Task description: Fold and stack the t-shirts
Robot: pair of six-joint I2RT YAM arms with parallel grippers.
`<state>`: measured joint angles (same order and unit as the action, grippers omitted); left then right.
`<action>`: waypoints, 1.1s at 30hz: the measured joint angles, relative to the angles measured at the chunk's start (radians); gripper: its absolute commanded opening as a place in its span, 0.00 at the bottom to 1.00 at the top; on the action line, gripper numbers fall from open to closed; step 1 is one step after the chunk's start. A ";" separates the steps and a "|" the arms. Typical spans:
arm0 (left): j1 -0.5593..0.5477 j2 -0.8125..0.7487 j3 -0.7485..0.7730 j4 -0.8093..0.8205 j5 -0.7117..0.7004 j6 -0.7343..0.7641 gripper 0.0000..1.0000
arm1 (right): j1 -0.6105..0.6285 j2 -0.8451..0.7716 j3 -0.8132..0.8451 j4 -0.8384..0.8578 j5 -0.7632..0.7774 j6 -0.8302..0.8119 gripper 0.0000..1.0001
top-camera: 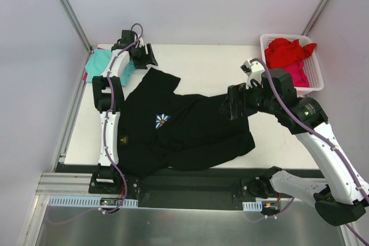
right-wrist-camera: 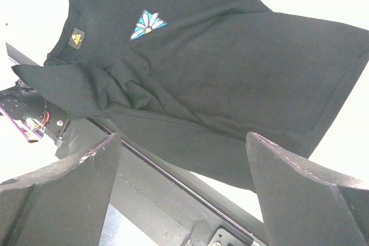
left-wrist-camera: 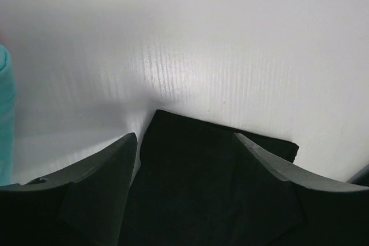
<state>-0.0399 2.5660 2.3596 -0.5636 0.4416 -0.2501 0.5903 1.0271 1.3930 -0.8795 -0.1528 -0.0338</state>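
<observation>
Over the black shirt [top-camera: 190, 131], my left tool [top-camera: 151, 57] and right tool [top-camera: 230, 108] gape empty; one tug could drag its overhang off the worktop [top-camera: 202, 64].

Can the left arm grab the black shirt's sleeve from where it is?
Probably yes. The left pincer hangs open right over the sleeve of the black shirt, with nothing in between.

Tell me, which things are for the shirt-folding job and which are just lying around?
For the job: black t-shirt with the flower, spread out; teal t-shirt at the far left; red t-shirt and pink t-shirt, both in the basket.

Just lying about: white basket, which only holds shirts; table.
</observation>
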 measured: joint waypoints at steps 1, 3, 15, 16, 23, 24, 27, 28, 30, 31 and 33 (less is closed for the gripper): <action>0.003 0.006 0.000 0.003 0.008 -0.013 0.64 | 0.000 0.003 0.000 0.000 -0.003 0.000 0.93; 0.012 0.026 0.000 0.006 0.033 -0.041 0.64 | 0.000 0.008 0.000 0.000 -0.010 0.000 0.93; 0.027 0.034 -0.003 0.011 0.113 -0.108 0.59 | 0.001 -0.010 0.000 -0.006 -0.010 0.000 0.93; 0.027 0.034 -0.006 0.011 0.118 -0.109 0.55 | 0.001 -0.011 0.001 -0.007 -0.010 0.000 0.92; 0.027 0.034 -0.036 0.024 0.136 -0.113 0.35 | 0.001 -0.014 0.002 -0.008 -0.010 0.000 0.92; 0.027 0.034 -0.038 0.026 0.136 -0.113 0.33 | 0.001 -0.015 0.002 -0.008 -0.010 0.000 0.92; 0.027 0.034 -0.049 0.027 0.134 -0.111 0.20 | 0.001 -0.019 0.003 -0.008 -0.010 0.000 0.92; 0.028 0.034 -0.051 0.027 0.134 -0.114 0.18 | 0.001 -0.019 0.004 -0.008 -0.010 0.000 0.92; 0.027 0.034 -0.053 0.026 0.129 -0.112 0.12 | 0.001 -0.021 0.004 -0.008 -0.011 0.000 0.92; 0.027 0.034 -0.055 0.025 0.126 -0.111 0.12 | 0.001 -0.022 0.004 -0.008 -0.012 0.000 0.92; 0.027 0.034 -0.056 0.024 0.122 -0.110 0.06 | 0.001 -0.024 0.004 -0.008 -0.013 0.001 0.92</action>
<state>-0.0128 2.5999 2.3039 -0.5396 0.5636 -0.3599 0.5911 1.0035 1.3972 -0.8875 -0.1654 -0.0330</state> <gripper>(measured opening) 0.124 0.924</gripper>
